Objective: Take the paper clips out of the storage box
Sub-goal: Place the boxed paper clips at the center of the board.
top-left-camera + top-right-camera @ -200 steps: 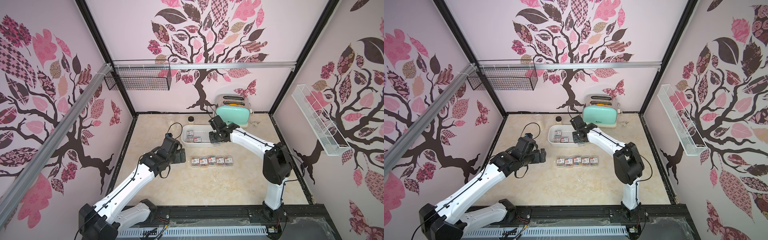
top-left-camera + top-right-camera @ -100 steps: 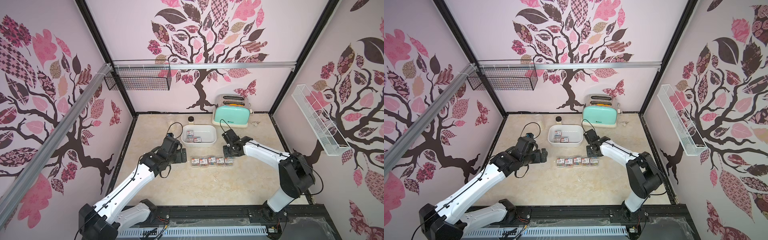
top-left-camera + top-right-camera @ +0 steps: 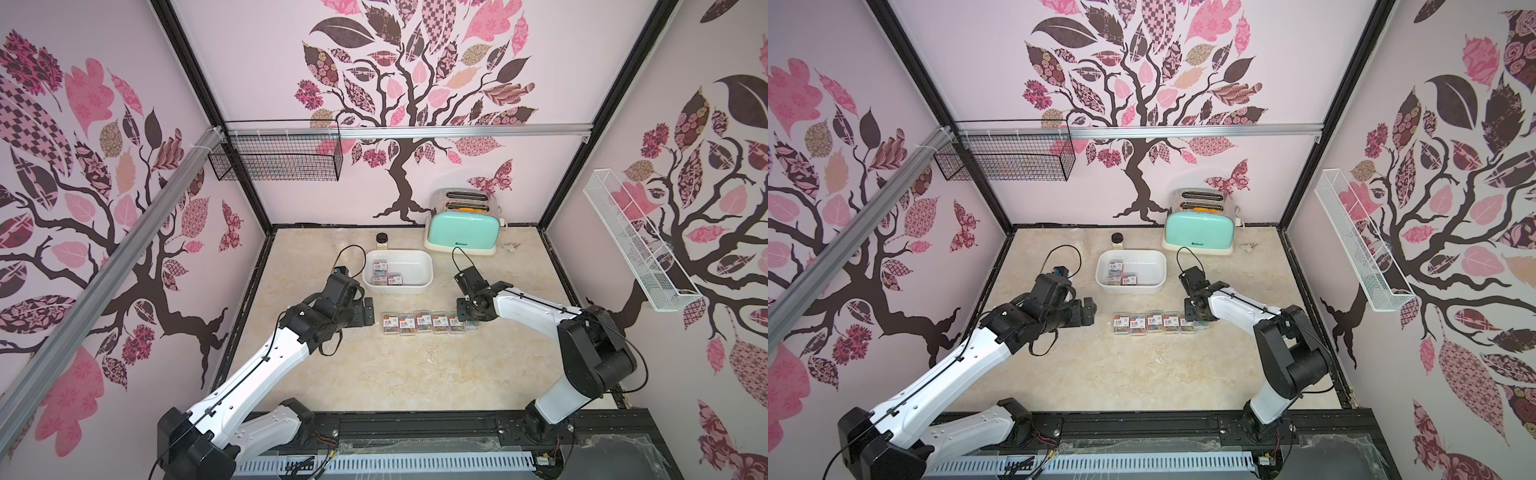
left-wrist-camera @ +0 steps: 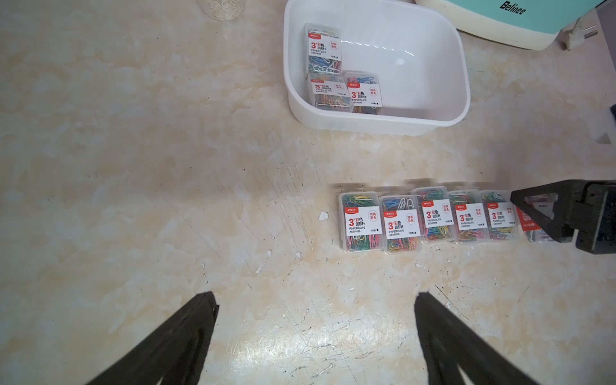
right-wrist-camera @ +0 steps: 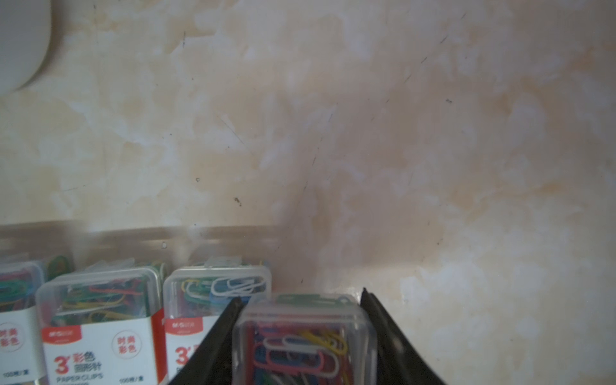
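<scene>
You are setting a sixth paper clip case [image 5: 305,336], pinched in your right gripper [image 5: 301,296], at the end of the row [image 4: 430,218] in front of the storage box [image 4: 366,125]. Your left gripper [image 4: 315,296] is hovering spread wide, empty. Three cases [image 4: 328,91] are waiting inside the box; next is probably releasing, then reaching back in.
</scene>
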{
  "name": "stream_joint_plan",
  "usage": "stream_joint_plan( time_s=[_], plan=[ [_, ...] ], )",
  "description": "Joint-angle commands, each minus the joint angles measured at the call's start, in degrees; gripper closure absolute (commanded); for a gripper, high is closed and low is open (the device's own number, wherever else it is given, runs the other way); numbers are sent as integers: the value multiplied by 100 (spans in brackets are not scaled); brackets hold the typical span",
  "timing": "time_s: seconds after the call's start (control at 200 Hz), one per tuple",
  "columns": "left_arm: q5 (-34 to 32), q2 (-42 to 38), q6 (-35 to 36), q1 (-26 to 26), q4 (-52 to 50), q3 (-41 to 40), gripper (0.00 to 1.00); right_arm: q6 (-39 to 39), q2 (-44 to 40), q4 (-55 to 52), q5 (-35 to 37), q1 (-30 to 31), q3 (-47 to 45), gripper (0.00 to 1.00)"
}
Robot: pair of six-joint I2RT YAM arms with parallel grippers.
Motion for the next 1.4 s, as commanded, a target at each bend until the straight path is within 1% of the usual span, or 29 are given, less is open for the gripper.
stream_joint_plan(
  time_s=[0.0,0.46,0.645,0.74,1.115,1.396],
  plan=[
    [56,-60,114,21,92,-16,2,72,-168,254,93,-71,-13,70],
    [117,6,178,18,75,28,2,73,-228,420,247,-228,-349,68],
    [131,30,177,22,116,29,2,29,-437,377,223,-241,-344,68],
    [154,65,177,22,135,26,2,5,-349,410,227,-254,-377,68],
    [156,23,142,18,73,31,2,62,181,731,-40,-263,-447,58],
    [167,66,166,21,63,73,2,159,202,739,-74,-255,-510,41]
  ],
)
